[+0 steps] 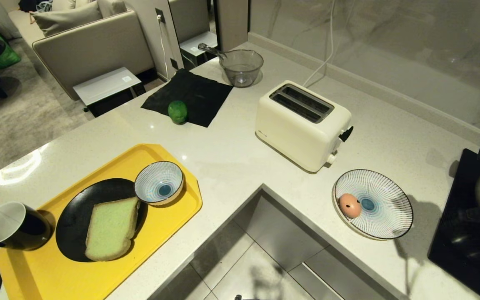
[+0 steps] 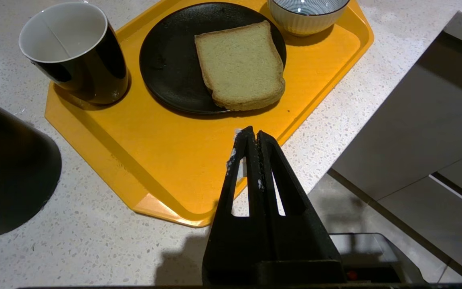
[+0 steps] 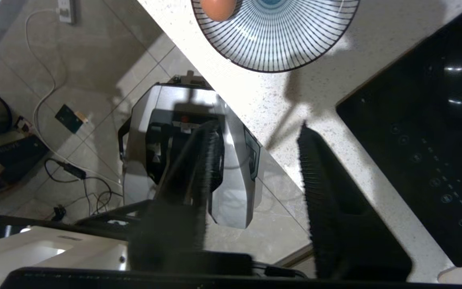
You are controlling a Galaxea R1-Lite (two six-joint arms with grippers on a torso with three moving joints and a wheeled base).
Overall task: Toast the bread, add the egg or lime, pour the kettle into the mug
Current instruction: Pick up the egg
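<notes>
Egg step, toasting over: bread (image 1: 111,228) lies on the black plate (image 1: 73,216) at near left, toaster (image 1: 302,124) empty. Right gripper (image 3: 255,160), jaws apart and empty, hovers near the egg (image 1: 349,205); left gripper (image 2: 253,136) closed, empty. Next: grasp the egg.

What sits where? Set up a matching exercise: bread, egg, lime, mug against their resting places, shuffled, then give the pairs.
Things:
1. bread
2. egg
3. lime
4. mug

Places:
A. on the black cloth, at its near edge
B. in the wide striped dish near the toaster
C. at the corner of the yellow tray
D. on the black plate

Pairs: 1-D, 2-B, 3-A, 4-C
</notes>
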